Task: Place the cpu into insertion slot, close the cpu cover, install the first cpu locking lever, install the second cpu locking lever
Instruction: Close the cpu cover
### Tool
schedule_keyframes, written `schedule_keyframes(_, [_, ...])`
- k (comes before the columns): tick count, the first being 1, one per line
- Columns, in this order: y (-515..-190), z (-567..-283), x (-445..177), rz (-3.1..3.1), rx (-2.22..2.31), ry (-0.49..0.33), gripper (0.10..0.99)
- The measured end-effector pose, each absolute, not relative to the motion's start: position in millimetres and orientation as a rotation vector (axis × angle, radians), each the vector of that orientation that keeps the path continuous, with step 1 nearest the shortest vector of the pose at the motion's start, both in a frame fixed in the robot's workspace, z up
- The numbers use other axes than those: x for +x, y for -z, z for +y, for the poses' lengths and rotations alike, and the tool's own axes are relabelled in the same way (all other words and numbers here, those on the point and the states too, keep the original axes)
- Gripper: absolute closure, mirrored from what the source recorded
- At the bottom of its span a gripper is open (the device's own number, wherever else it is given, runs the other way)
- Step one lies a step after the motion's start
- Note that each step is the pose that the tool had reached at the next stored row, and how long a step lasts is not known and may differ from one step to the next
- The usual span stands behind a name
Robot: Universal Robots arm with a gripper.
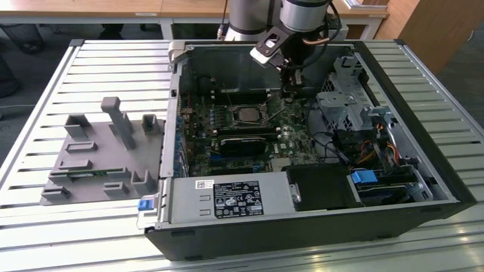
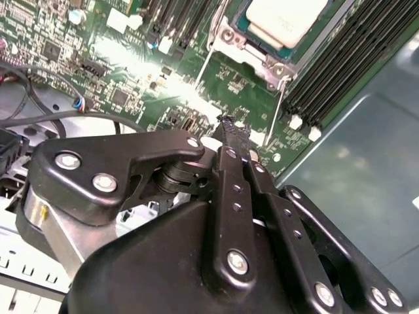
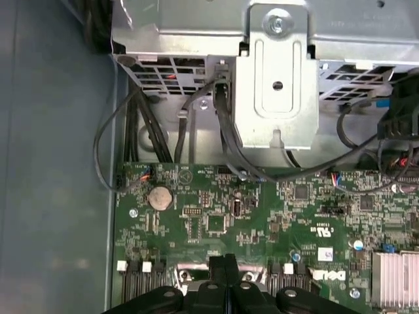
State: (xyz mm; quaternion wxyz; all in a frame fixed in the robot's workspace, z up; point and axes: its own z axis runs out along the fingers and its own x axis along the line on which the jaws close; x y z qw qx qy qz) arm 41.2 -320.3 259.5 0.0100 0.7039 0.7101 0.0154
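Observation:
The cpu (image 2: 287, 18) lies with its pale silvery top up in the insertion slot (image 1: 248, 114) on the green motherboard. The silvery cpu cover (image 2: 256, 57) frames it and looks laid flat around it. Two thin wire locking levers (image 2: 203, 67) (image 2: 280, 104) run out from the slot's corners toward my gripper. My gripper (image 2: 226, 122) is shut with nothing between its black fingers. Its tip hangs between the two levers' free ends, a short way from the slot. In the exterior view the gripper (image 1: 289, 96) stands just to the right of the slot. The first wrist view has the shut fingertips (image 3: 226, 269) over the board's edge.
The open black computer case (image 1: 423, 187) walls in the board. Long black memory slots (image 2: 353, 59) flank the socket. A metal drive cage (image 3: 278, 78) with cables (image 3: 222, 131) stands beside the gripper. A grey fixture block (image 1: 98, 153) sits on the slatted table at the exterior view's left.

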Motion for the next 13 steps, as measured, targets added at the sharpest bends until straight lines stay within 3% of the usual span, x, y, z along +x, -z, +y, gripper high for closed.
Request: schedule_keyframes(13, [-255.9,-314.0,55.1,2.219,2.2,-0.042,0.98])
